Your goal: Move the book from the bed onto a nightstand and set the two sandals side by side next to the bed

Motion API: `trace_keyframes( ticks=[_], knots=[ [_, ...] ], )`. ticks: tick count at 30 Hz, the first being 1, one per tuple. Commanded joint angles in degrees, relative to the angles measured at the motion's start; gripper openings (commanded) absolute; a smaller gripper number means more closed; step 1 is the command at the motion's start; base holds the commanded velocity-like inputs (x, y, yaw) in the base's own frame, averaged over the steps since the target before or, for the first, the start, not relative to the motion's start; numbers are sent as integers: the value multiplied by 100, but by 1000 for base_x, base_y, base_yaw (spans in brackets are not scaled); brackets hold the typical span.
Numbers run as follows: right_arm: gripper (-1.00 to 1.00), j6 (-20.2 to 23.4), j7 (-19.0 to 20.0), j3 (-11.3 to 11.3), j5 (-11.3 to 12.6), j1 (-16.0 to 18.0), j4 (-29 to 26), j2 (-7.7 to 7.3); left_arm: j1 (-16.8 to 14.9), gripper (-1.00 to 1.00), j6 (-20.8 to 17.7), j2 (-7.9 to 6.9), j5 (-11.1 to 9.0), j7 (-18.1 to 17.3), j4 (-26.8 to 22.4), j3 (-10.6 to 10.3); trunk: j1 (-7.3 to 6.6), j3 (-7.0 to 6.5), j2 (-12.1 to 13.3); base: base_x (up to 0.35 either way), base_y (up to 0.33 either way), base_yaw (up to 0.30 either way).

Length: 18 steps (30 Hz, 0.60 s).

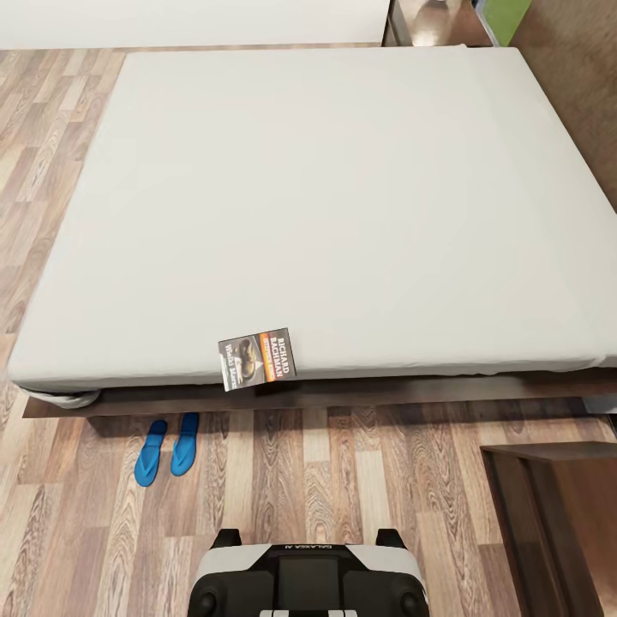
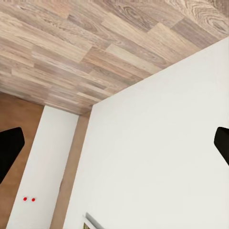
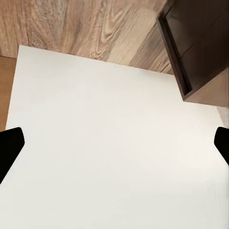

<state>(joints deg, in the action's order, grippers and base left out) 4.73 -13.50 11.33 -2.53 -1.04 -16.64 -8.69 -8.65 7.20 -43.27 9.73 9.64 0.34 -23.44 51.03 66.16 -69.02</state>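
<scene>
The bed (image 1: pixel 326 206) is seen from its side, the pale mattress spread across the wood floor (image 1: pixel 360 480). A dark cabinet (image 1: pixel 557 523) stands at the near right. At the far right corner, beside the bed's head, a glossy nightstand (image 1: pixel 433 21) is partly shown. The two sandals (image 1: pixel 167 450) lie side by side, just apart, on the floor by the bed's near left corner, long axes running toward the bed, slightly slanted. The book (image 1: pixel 257 358) lies on the mattress's near edge, overhanging it, its long axis along the edge, slightly tilted. Both the left end effector (image 2: pixel 114 148) and the right end effector (image 3: pixel 114 148) are spread wide, holding nothing.
</scene>
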Motion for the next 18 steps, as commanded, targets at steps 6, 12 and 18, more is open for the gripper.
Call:
trace_keyframes(
  ticks=[6,12,18],
  knots=[
    [100,47,-35,31,-22,137,-29,-156,-5,100,18,2,57,24,3,-3,1,2,-2,0,0,0],
    [100,46,-30,45,-50,242,-50,-287,-5,100,18,3,55,21,2,-3,1,2,-2,0,0,0],
    [100,44,-54,41,-47,450,-48,-312,-5,100,18,3,55,22,1,-3,1,2,-2,0,0,0]
  ],
)
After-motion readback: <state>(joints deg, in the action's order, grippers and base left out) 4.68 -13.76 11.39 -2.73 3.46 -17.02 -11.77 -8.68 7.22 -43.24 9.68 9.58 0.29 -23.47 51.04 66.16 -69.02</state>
